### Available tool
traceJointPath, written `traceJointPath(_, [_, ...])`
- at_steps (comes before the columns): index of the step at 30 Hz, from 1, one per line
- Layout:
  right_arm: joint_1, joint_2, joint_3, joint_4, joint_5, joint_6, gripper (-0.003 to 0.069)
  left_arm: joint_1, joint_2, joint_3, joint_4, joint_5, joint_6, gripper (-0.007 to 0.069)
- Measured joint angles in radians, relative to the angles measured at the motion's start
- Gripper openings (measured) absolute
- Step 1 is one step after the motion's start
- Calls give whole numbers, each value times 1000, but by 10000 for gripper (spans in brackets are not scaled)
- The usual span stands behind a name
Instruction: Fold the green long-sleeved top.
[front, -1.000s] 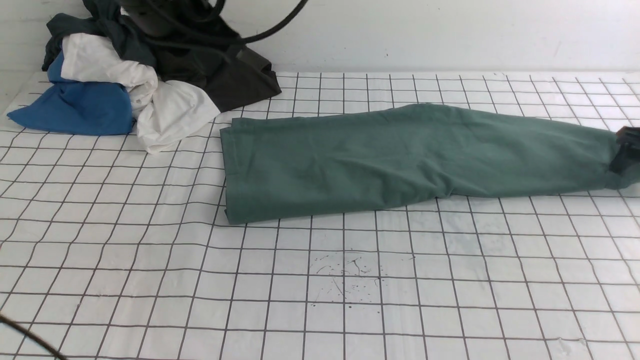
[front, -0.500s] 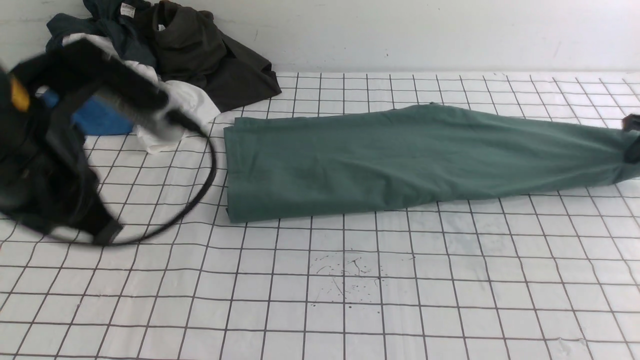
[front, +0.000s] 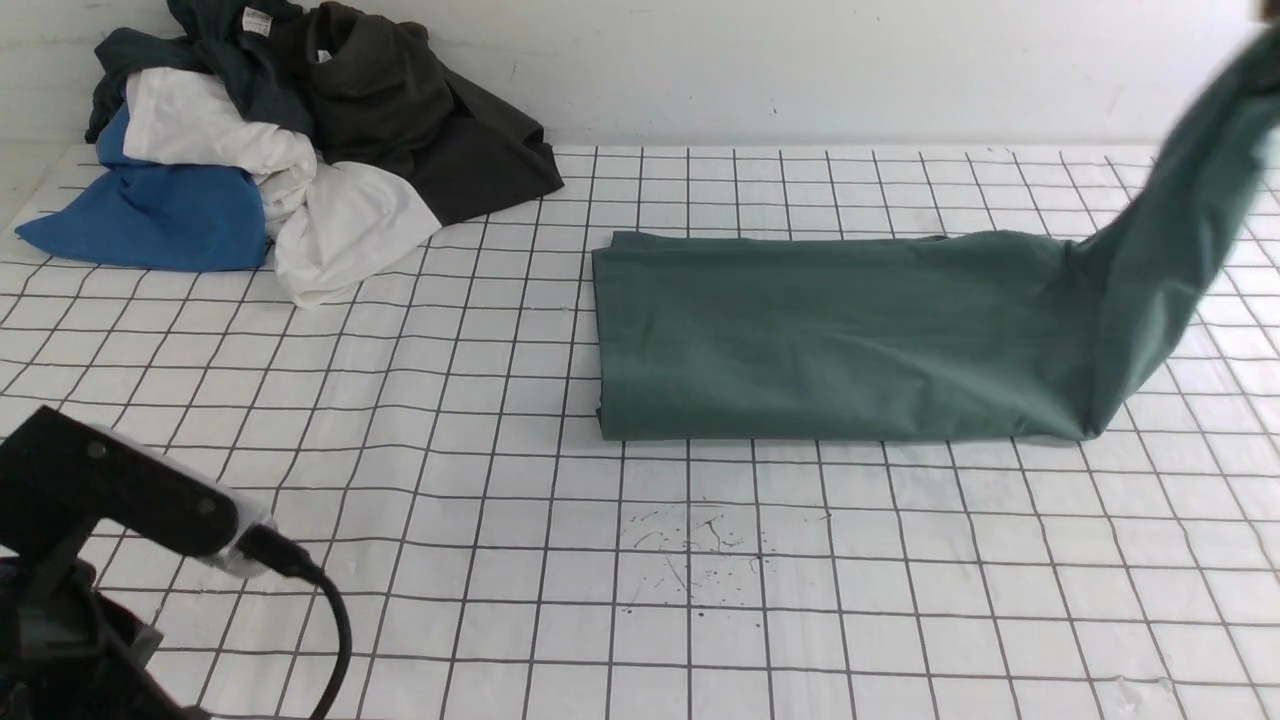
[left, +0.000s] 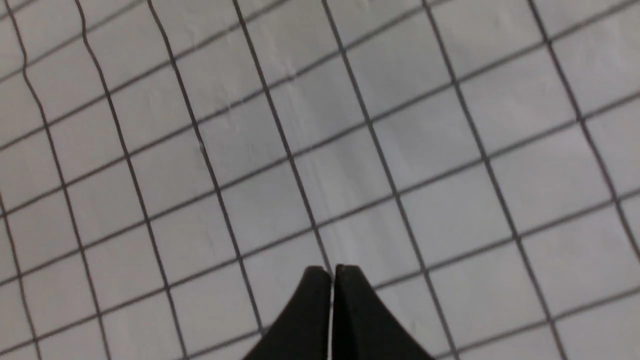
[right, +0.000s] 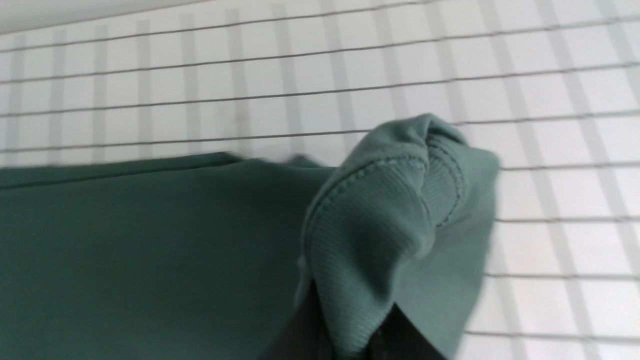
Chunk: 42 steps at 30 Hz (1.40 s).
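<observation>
The green long-sleeved top (front: 820, 340) lies folded into a long band across the middle of the gridded table. Its right end rises steeply toward the upper right corner of the front view, where the right gripper itself is out of frame. In the right wrist view my right gripper (right: 353, 292) is shut on a bunched ribbed edge (right: 380, 200) of the green top (right: 150, 240). My left gripper (left: 332, 270) is shut with nothing in it, over bare grid cloth. The left arm (front: 120, 500) shows at the front left corner.
A pile of clothes sits at the back left against the wall: a blue piece (front: 150, 215), a white one (front: 340, 220), a dark olive-black garment (front: 430, 130) and a dark teal one (front: 230, 50) with a white tag. Ink specks (front: 700, 550) mark the cloth near the front.
The right gripper closed on the top's right end and lifted it, dragging the whole top to the right. The left arm swept from the back-left pile down to the front left corner.
</observation>
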Motion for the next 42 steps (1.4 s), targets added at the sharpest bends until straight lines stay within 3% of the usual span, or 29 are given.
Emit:
traceJointPath(1, [123,9,0,14,-19,-7,11,0,0,0,-1,-35,-23,-7])
traceJointPath(4, [324,44,1,30,-100,-12,11,0,0,0,-2,-51,-31,-7])
traceJointPath(9, [555,174,1,42,-271,26,16,0,0,0,-12,-47,-43,-7])
traceJointPath(12, [617,257,1,30,-336,29,51,0,0,0,-15,-46,-43,-7])
traceJointPath(16, [642,311,7,22,-361,31,155,0,0,0,-17,-45,-45,-7])
traceJointPath(17, [643,312,7,15,-363,32,221,0,0,0,-18,-45,-46,-7])
traceJointPath(20, [639,295,-16,-5,-351,32,311,0,0,0,-19,-44,-46,-7])
traceJointPath(25, [627,233,-94,-75,-255,32,358,0,0,0,-19,-49,-46,-7])
traceJointPath(31, [623,237,-122,-143,-156,53,230,0,0,0,-19,-72,-46,-7])
traceJointPath(37, [645,406,-119,33,-206,15,30,0,0,0,-19,-93,-46,-7])
traceJointPath(42, [671,462,-119,147,-260,-67,-11,0,0,0,-19,-100,-45,-7])
